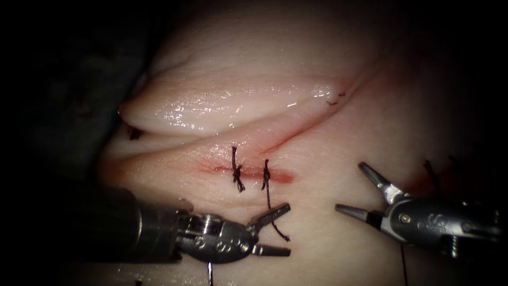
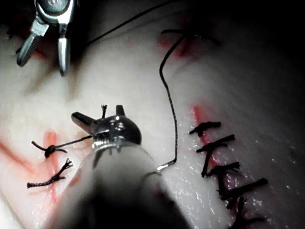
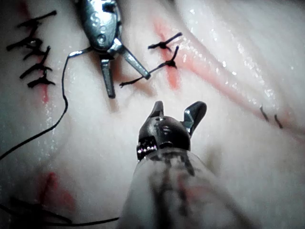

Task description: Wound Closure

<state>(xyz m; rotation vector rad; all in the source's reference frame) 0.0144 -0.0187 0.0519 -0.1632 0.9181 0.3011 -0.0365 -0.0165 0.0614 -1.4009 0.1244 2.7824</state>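
The cut (image 1: 248,172) in the tissue (image 1: 317,238) carries two knotted stitches (image 1: 236,173). The right one's thread tail (image 1: 270,204) trails down between my left tool's (image 1: 281,229) open jaws. In the left wrist view the tail end (image 2: 103,110) stands between those jaws (image 2: 99,114), not clamped. My right tool (image 1: 350,187) hovers to the right of the cut, open and holding nothing. The needle (image 2: 164,166) lies loose on the tissue beside the left tool's shaft, its thread (image 2: 167,95) running off. A short piece of the needle (image 1: 210,273) shows under the left tool.
A row of older dark stitches (image 2: 224,167) crosses another red line on the near side of the left tool. More dark stitches (image 1: 431,172) sit behind the right tool. A glossy fold of tissue (image 1: 211,108) rises above the cut. Two short thread bits (image 1: 333,100) lie on it.
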